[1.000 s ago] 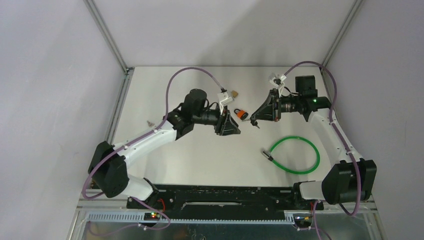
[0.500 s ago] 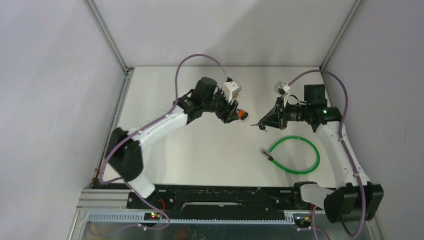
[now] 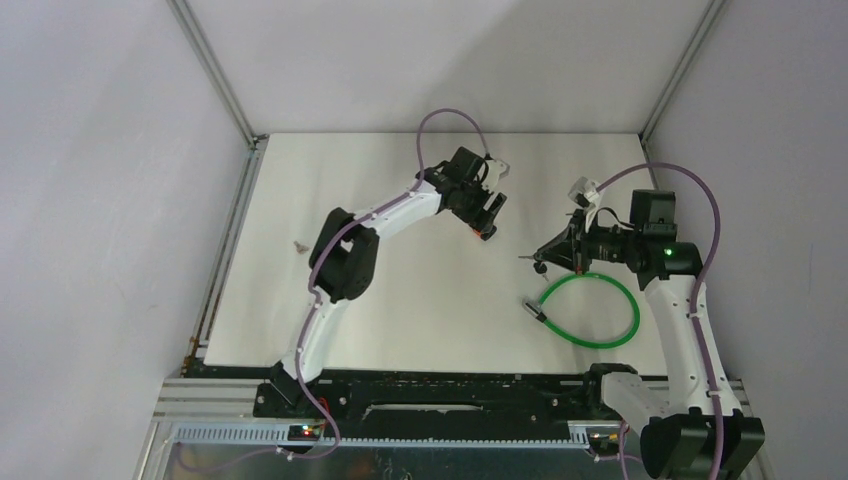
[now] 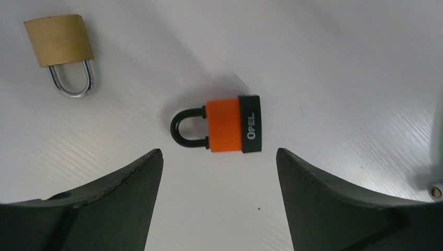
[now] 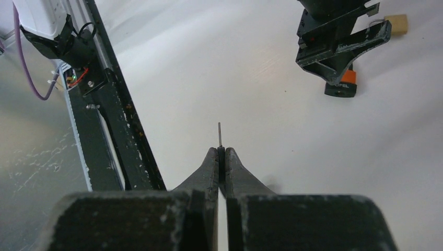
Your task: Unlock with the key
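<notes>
The orange-bodied padlock with black shackle and black base (image 4: 224, 125) lies flat on the white table (image 3: 400, 300), toward its far middle, its shackle closed and lettering showing on the base; we record it directly under the left gripper (image 4: 218, 157). In the overhead view only a sliver of orange shows beneath that gripper. The green looped cable (image 3: 590, 310) lies on the table's right side, near the right arm and well apart from the padlock. The left gripper stands wide open with nothing held; in its wrist view the padlock sits just beyond the tips, clear of both fingers. The right gripper (image 5: 220, 151) hovers between the padlock and the green cable, its fingers pressed together on the thin metal key (image 5: 220, 135), whose blade projects straight out past the tips. The key points roughly toward the padlock but is apart from it. A brass padlock with a silver shackle (image 4: 60, 41) lies near the orange one, not touching it. A small dark object (image 3: 299, 244) rests near the table's left edge; we cannot identify it.
</notes>
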Controlling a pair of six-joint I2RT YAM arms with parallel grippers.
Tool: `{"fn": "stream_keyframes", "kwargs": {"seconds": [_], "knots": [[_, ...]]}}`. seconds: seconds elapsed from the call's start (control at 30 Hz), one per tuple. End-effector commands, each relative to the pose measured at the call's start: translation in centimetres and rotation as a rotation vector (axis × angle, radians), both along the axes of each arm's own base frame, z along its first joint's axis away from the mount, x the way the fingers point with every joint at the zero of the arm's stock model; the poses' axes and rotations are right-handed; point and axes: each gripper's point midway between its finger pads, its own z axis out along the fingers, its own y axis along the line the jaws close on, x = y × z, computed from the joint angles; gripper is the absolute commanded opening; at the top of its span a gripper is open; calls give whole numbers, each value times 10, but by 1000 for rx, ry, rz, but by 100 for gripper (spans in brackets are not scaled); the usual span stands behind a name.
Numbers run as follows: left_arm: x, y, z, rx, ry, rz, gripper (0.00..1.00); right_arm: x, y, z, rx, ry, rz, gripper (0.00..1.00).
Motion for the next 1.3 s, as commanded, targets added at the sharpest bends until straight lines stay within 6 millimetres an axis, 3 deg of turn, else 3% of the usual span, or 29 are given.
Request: {"fn": "stream_keyframes", "kwargs": {"seconds": [0.0,0.17,0.63,0.93,1.27], "knots": [[18,-11,25,-24,-35,36,84,-1,-2,5,24,-26,18,0],[14,-19,9,-31,6,15,83,-4,-3,6,36,-24,23,0],[-1,-40,-9,-47,56,-8,75,-7,-6,8,59,-24,26,0],[1,-40,-16,-35,69,25,67,-9,-8,10,77,-24,27,0],[-15,-25,-18,30,34,80,56,-9,-11,12,86,-27,14,0]]}}
